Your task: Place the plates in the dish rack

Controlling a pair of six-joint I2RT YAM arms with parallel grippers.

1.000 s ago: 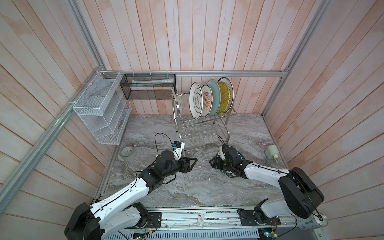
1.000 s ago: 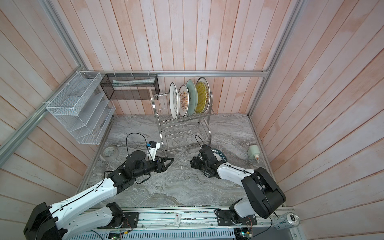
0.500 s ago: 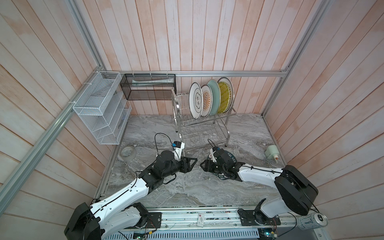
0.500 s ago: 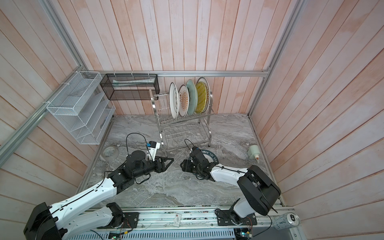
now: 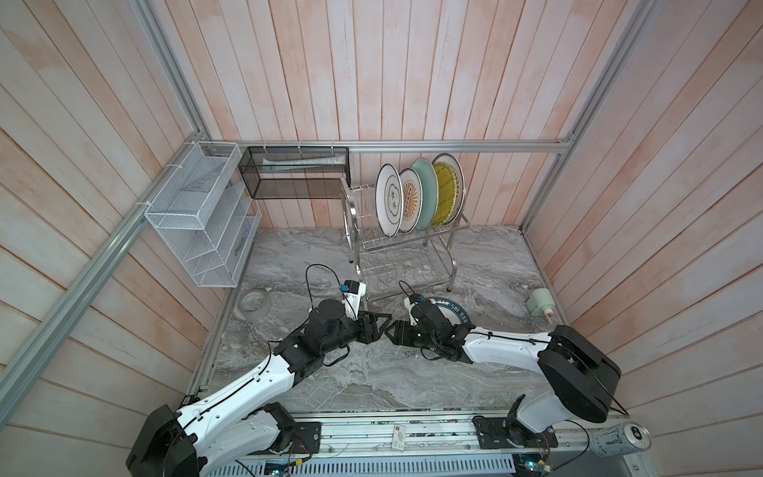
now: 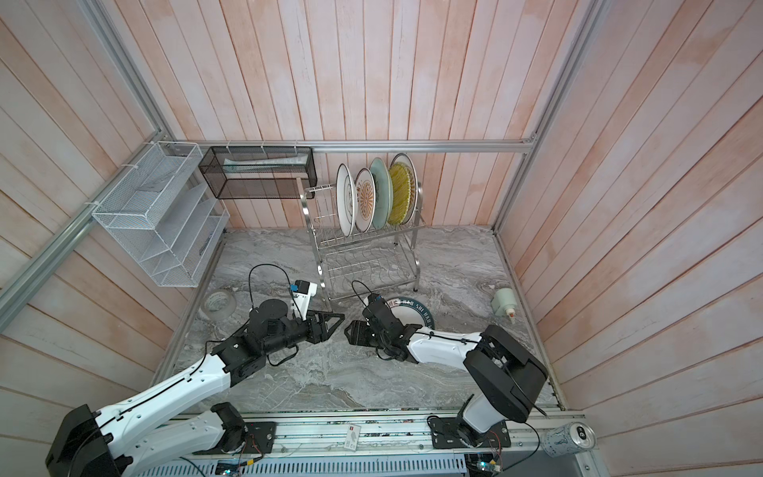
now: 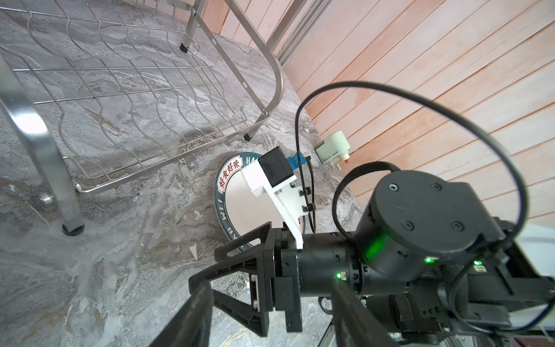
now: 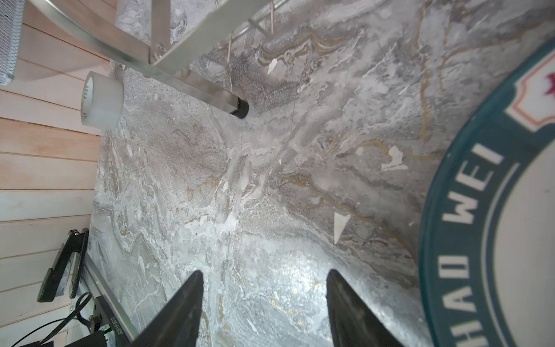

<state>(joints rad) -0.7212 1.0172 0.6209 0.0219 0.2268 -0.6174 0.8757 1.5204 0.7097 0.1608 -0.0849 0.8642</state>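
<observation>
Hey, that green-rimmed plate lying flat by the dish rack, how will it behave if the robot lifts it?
The green-rimmed plate looks glazed and rigid, so probably slippery and breakable. It lies flat on the marble countertop, so its rim is likely hard to get under. Pushed, it should slide, not tip.

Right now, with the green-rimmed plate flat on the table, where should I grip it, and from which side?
I would take the green-rimmed plate by its rim at the WEI lettering, coming low from the open table on the left arm's side. It lies flat, so only the rim offers a hold; the dish rack's foot stands close to the far edge.
</observation>
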